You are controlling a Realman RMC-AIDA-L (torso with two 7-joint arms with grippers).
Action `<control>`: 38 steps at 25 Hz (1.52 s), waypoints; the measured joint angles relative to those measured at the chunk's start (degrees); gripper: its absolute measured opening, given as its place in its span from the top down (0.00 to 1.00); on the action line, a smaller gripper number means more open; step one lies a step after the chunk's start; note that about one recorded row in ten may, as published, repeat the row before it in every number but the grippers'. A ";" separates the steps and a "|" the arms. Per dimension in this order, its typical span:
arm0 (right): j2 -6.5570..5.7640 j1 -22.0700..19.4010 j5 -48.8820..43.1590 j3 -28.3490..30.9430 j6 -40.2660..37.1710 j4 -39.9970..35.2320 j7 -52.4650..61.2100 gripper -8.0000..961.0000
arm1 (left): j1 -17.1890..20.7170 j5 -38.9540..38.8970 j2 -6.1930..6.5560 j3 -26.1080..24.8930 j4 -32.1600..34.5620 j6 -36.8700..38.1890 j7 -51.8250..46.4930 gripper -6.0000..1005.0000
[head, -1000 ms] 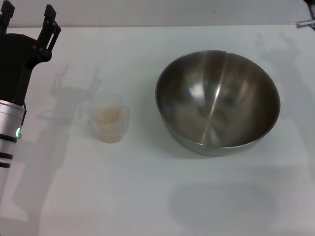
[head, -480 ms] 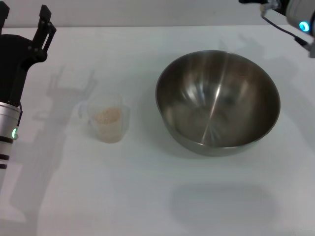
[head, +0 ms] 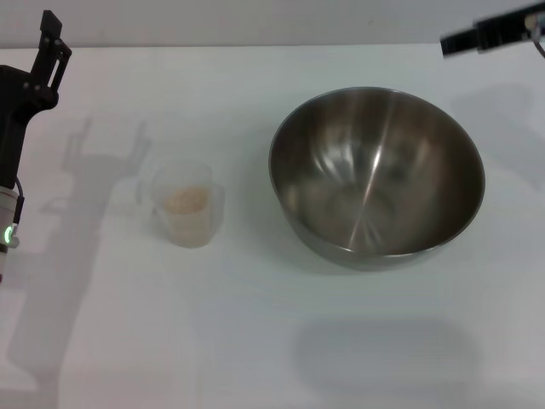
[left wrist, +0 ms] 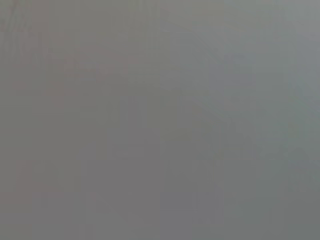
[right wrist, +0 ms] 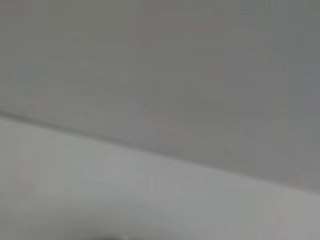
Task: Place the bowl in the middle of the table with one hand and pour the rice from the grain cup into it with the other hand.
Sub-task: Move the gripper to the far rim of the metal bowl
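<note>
Head view: grain cup (head: 187, 213) with rice (head: 186, 200) stands left of bowl (head: 377, 175).
Wrist views: only blank grey surface (right wrist: 100, 190).
Left gripper (head: 38, 51): jaws open; right gripper (head: 477, 36): jaws state cannot tell.

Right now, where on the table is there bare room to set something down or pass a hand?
The table is bare along the near edge, and across the far strip behind the grain cup and bowl. The gap between them is narrower. The left gripper crowds the far-left corner, the right gripper the far-right.
</note>
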 joint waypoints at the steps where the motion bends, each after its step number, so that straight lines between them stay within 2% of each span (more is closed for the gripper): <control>1: -0.24 1.00 -0.02 0.93 1.95 1.29 -0.82 0.36 | 0.01 -0.02 -0.01 -0.08 0.02 0.00 -0.01 0.17; 4: -1.28 3.45 -0.62 2.27 5.38 7.08 -3.00 0.37 | 0.03 0.02 -0.05 -0.14 0.07 0.03 -0.02 0.17; 10: -1.63 4.89 -1.10 2.95 6.34 12.40 -5.33 0.40 | 0.05 0.02 -0.03 0.00 0.08 -0.06 -0.05 0.17; 18: -1.32 5.13 -1.63 3.03 5.48 17.49 -7.69 0.43 | 0.39 0.05 -0.12 0.41 0.08 0.04 -0.31 0.17; 26: -0.98 5.71 -1.21 3.43 -0.27 27.27 -11.06 0.47 | 0.98 0.32 -0.20 0.44 -0.15 0.05 -0.39 0.17; 38: -0.15 5.70 0.07 3.59 -2.55 28.81 -13.26 0.52 | 1.40 0.36 -0.21 0.44 -0.61 0.04 -0.42 0.17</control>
